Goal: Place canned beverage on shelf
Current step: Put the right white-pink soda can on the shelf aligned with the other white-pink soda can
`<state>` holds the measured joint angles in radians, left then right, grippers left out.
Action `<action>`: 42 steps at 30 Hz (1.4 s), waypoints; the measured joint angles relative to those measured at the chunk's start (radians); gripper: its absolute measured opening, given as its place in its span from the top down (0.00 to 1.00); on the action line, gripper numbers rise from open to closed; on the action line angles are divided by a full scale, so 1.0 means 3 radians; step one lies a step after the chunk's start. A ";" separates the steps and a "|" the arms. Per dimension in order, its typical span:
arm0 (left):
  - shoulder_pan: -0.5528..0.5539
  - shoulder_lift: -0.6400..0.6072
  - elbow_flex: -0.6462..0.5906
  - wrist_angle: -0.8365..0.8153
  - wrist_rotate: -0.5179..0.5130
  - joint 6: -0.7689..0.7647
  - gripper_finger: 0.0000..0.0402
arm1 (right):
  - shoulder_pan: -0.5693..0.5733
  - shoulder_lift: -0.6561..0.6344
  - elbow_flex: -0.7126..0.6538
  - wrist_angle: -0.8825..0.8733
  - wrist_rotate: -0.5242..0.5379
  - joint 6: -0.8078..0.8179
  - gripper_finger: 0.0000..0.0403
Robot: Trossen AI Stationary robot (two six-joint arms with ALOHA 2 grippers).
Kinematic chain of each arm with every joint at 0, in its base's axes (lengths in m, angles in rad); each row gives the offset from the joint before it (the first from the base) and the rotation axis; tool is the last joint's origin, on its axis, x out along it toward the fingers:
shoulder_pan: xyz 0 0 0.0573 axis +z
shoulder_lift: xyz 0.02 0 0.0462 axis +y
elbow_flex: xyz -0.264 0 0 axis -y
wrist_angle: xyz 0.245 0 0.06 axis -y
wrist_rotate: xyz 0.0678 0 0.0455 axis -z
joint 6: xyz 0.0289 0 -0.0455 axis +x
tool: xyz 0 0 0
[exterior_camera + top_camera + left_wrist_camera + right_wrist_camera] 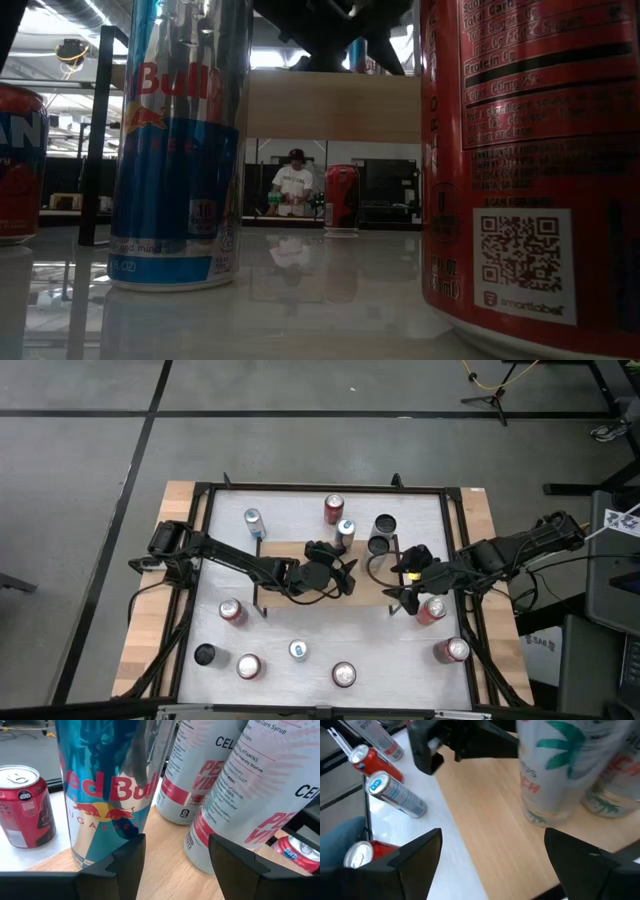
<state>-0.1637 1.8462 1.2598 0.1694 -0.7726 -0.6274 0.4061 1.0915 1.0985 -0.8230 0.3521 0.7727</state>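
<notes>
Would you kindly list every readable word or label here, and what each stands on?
"Bull": blue-silver can, low view.
"ed Bul": blue can, left wrist view.
"smartlabel", beside a QR code: red can.
"CEL", "VITAMINS", "Corn Syrup": white cans.
Other small print: unreadable.

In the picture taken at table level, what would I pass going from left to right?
red can at the left edge → blue Red Bull can → person far back in the room → distant red can → close red can with a QR code

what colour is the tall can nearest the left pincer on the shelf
Blue and silver with red lettering, a Red Bull can. It shows best in the left wrist view.
</notes>
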 joint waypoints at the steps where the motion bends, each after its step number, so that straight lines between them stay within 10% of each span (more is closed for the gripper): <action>1: -0.0001 0.0000 0.0000 0.0004 -0.0008 -0.0002 0.47 | 0.0001 -0.0009 0.0000 -0.0031 0.0021 -0.0007 0.15; 42: -0.0126 0.0000 0.0001 0.0226 0.0050 -0.0305 0.47 | 0.0000 -0.0011 0.0000 -0.0160 0.0072 -0.0075 0.15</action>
<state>-0.2015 1.8462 1.2602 0.2373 -0.7574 -0.7188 0.4061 1.0882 1.0985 -0.8711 0.3738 0.7502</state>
